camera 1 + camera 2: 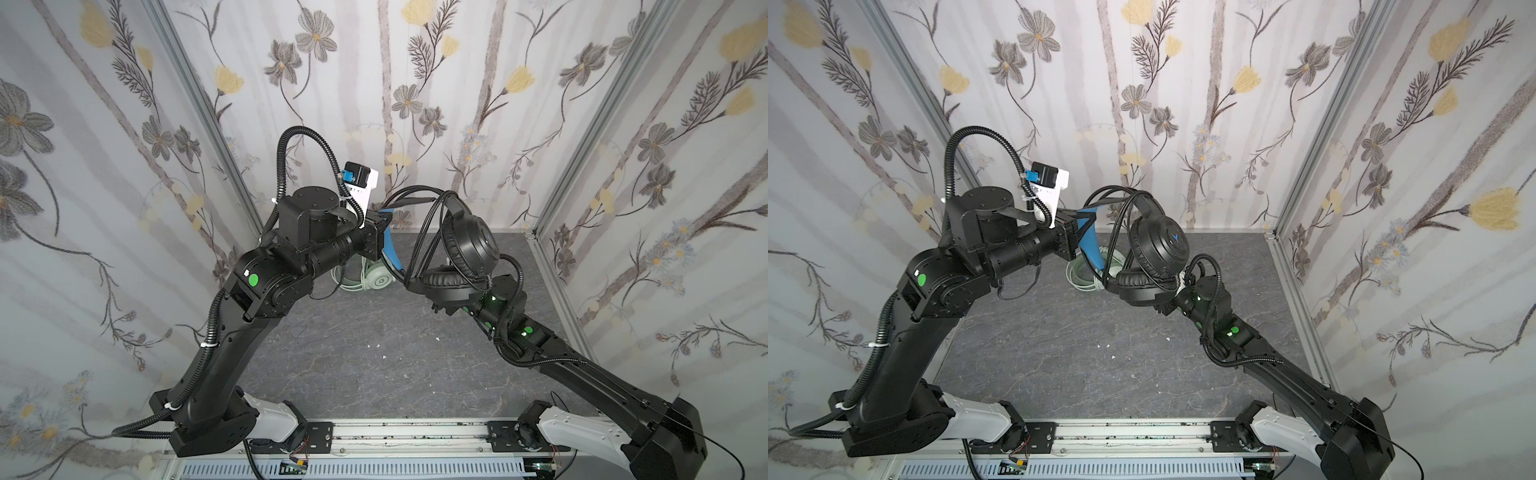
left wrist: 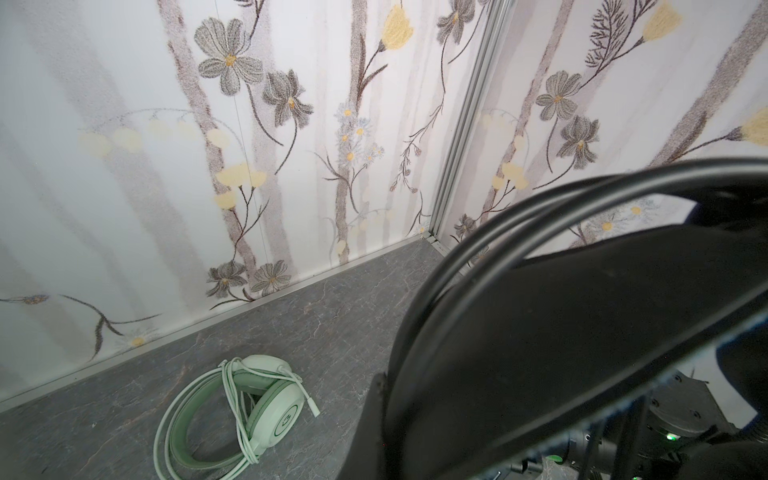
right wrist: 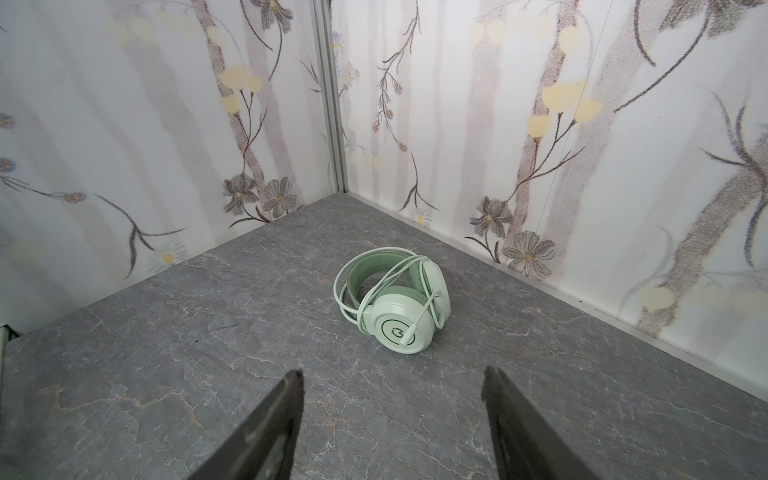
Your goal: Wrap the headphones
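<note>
Grips black headset point(image 1: 469, 245) by its blue band point(image 1: 390, 249) in left tool point(image 1: 383, 232), clamped tight, high above surface point(image 1: 374, 365). Shows black cable point(image 1: 419, 241) hanging in several loops beside band in both top views. Spreads right tool point(image 3: 392, 374) wide, with nothing between. Has green headset point(image 3: 395, 299) lying on surface near back wall point(image 3: 457, 124), whitish cable wound round it.

Place: robot lab booth | Signs: floral wall panels point(image 1: 415, 104), aluminium frame point(image 1: 205, 108), arm mounting rail point(image 1: 407, 436)
</note>
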`<action>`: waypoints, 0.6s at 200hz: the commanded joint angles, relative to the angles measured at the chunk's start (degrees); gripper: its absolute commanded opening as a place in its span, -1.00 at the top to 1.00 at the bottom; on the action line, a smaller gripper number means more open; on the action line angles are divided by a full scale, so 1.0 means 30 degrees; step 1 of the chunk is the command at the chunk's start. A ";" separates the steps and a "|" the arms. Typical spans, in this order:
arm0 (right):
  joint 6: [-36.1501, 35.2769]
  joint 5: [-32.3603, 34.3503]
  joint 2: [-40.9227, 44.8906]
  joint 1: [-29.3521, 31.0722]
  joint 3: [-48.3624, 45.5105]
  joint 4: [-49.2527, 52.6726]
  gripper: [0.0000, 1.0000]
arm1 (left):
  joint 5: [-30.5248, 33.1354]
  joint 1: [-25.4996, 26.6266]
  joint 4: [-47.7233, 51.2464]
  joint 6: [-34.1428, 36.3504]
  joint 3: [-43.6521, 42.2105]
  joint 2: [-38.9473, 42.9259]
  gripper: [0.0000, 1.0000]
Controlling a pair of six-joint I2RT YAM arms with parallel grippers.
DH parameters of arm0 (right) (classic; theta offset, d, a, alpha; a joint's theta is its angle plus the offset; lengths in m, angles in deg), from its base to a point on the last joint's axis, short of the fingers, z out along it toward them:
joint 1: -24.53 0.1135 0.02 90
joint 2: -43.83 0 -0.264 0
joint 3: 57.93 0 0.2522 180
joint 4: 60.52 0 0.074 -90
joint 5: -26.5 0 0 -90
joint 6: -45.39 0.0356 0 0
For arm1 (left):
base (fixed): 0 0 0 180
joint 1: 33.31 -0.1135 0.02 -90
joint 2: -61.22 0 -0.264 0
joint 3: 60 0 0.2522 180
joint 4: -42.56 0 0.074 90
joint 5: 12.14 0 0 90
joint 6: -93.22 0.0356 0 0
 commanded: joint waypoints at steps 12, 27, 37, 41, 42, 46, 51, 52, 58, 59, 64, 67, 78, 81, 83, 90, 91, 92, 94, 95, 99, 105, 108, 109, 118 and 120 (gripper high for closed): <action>0.0969 -0.0941 0.0047 0.0008 -0.0511 -0.1278 -0.41 | 0.0027 -0.0036 -0.1604 -0.0891 0.0272 0.0035 1.00; 0.1310 -0.1206 0.0119 0.0006 -0.0955 -0.1515 -0.43 | 0.0002 -0.0035 -0.1604 -0.0909 0.0272 0.0018 1.00; 0.1520 -0.1523 0.0077 0.0007 -0.1164 -0.1576 -0.45 | 0.0028 -0.0044 -0.1623 -0.0941 0.0287 0.0027 1.00; 0.1569 -0.1583 0.0031 0.0021 -0.1188 -0.1569 -0.46 | 0.0042 -0.0041 -0.1609 -0.0938 0.0273 0.0025 1.00; 0.1589 -0.1593 0.0032 0.0013 -0.1190 -0.1573 -0.46 | 0.0035 -0.0038 -0.1608 -0.0953 0.0272 0.0035 1.00; 0.1649 -0.1680 -0.0013 0.0008 -0.1206 -0.1562 -0.46 | 0.0044 -0.0035 -0.1617 -0.0977 0.0272 0.0042 1.00; 0.1711 -0.1770 -0.0026 0.0013 -0.1239 -0.1544 -0.47 | 0.0061 -0.0035 -0.1615 -0.0995 0.0272 0.0046 1.00; 0.1719 -0.1775 -0.0026 0.0010 -0.1259 -0.1531 -0.47 | 0.0059 -0.0035 -0.1626 -0.0996 0.0272 0.0046 1.00; 0.1730 -0.1866 -0.0052 0.0006 -0.1330 -0.1548 -0.48 | 0.0089 -0.0046 -0.1623 -0.1025 0.0272 0.0020 1.00; 0.1743 -0.1881 -0.0053 0.0006 -0.1334 -0.1562 -0.48 | 0.0088 -0.0040 -0.1615 -0.1025 0.0287 0.0019 1.00; 0.1800 -0.1948 -0.0083 0.0013 -0.1414 -0.1591 -0.49 | 0.0085 -0.0044 -0.1641 -0.1064 0.0288 0.0025 1.00; 0.1809 -0.1984 -0.0088 0.0007 -0.1465 -0.1626 -0.49 | 0.0078 -0.0036 -0.1612 -0.1034 0.0281 0.0054 1.00; 0.1870 -0.2093 -0.0118 0.0008 -0.1648 -0.1750 -0.50 | 0.0092 -0.0036 -0.1651 -0.1079 0.0283 0.0067 1.00; 0.1873 -0.2093 -0.0114 0.0035 -0.1681 -0.1752 -0.50 | 0.0101 -0.0035 -0.1639 -0.1084 0.0295 0.0096 1.00; 0.1902 -0.2100 -0.0114 0.0013 -0.1731 -0.1752 -0.50 | 0.0112 -0.0035 -0.1637 -0.1084 0.0285 0.0103 1.00; 0.1933 -0.2115 -0.0142 0.0017 -0.1818 -0.1776 -0.50 | 0.0117 -0.0050 -0.1679 -0.1081 0.0283 0.0097 1.00; 0.1947 -0.2123 -0.0142 0.0011 -0.1827 -0.1779 -0.50 | 0.0116 -0.0043 -0.1658 -0.1097 0.0277 0.0101 1.00; 0.1954 -0.2127 -0.0143 0.0009 -0.1861 -0.1780 -0.50 | 0.0116 -0.0039 -0.1647 -0.1091 0.0275 0.0103 1.00; 0.1959 -0.2137 -0.0143 0.0007 -0.1901 -0.1796 -0.50 | 0.0115 -0.0058 -0.1639 -0.1086 0.0273 0.0104 1.00; 0.1960 -0.2134 -0.0143 0.0006 -0.1927 -0.1803 -0.50 | 0.0115 -0.0076 -0.1638 -0.1100 0.0272 0.0090 1.00; 0.1976 -0.2175 -0.0121 0.0028 -0.1986 -0.1832 -0.50 | 0.0143 -0.0041 -0.1611 -0.1085 0.0272 0.0104 1.00; 0.2012 -0.2172 -0.0116 0.0009 -0.2114 -0.1868 -0.50 | 0.0144 -0.0058 -0.1609 -0.1103 0.0287 0.0094 1.00; 0.2019 -0.2177 -0.0121 0.0006 -0.2149 -0.1906 -0.50 | 0.0144 -0.0060 -0.1615 -0.1094 0.0285 0.0103 1.00; 0.2019 -0.2198 -0.0117 0.0021 -0.2168 -0.1902 -0.50 | 0.0144 -0.0062 -0.1611 -0.1089 0.0278 0.0104 1.00; 0.2063 -0.2193 -0.0093 0.0006 -0.2325 -0.1899 -0.50 | 0.0172 -0.0073 -0.1632 -0.1113 0.0249 0.0128 1.00; 0.2053 -0.2205 -0.0101 0.0006 -0.2369 -0.1921 -0.50 | 0.0173 -0.0059 -0.1628 -0.1114 0.0244 0.0132 1.00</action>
